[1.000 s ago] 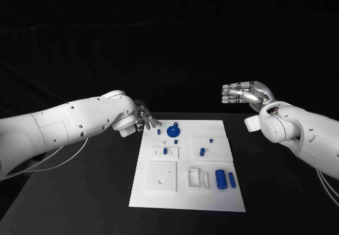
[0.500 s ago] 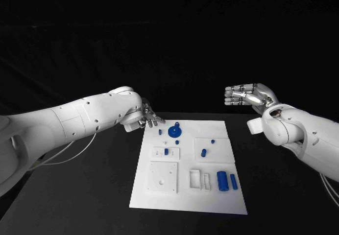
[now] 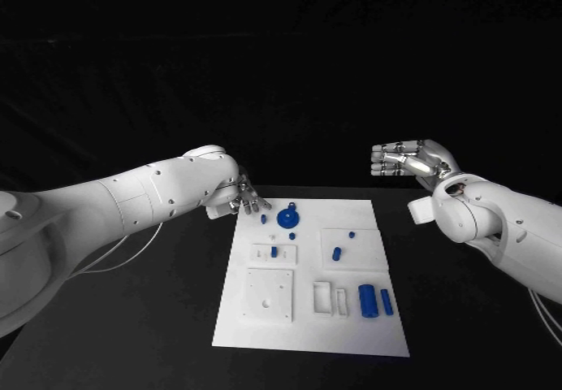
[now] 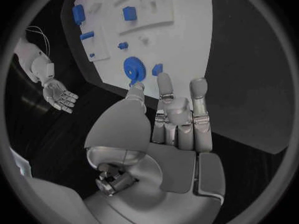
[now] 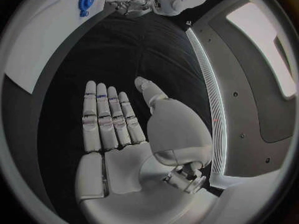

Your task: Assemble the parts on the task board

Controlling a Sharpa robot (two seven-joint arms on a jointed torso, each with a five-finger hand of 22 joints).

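Observation:
The white task board [image 3: 352, 333] lies in the middle of the black table. At its far end a round blue part [image 3: 288, 218] lies with small blue pieces [image 3: 265, 218] beside it. A blue cylinder [image 3: 366, 298] and a blue bar [image 3: 386, 300] lie near the right edge. My left hand [image 3: 243, 197] hovers over the board's far left corner, fingers apart and pointing down, holding nothing. In the left wrist view its fingertips [image 4: 163, 79] are just short of the round blue part [image 4: 132, 69]. My right hand [image 3: 404, 158] is raised beyond the far right corner, empty, its fingers [image 5: 106, 114] stretched out.
Raised white plates [image 3: 270, 296] and a slotted holder [image 3: 329, 296] sit on the board's near half, and another plate [image 3: 352, 244] carries two blue pieces. Black table [image 3: 129, 325] lies bare on both sides of the board.
The left hand has come down a little, still over the far left corner. The right hand has sunk slightly and turned a little.

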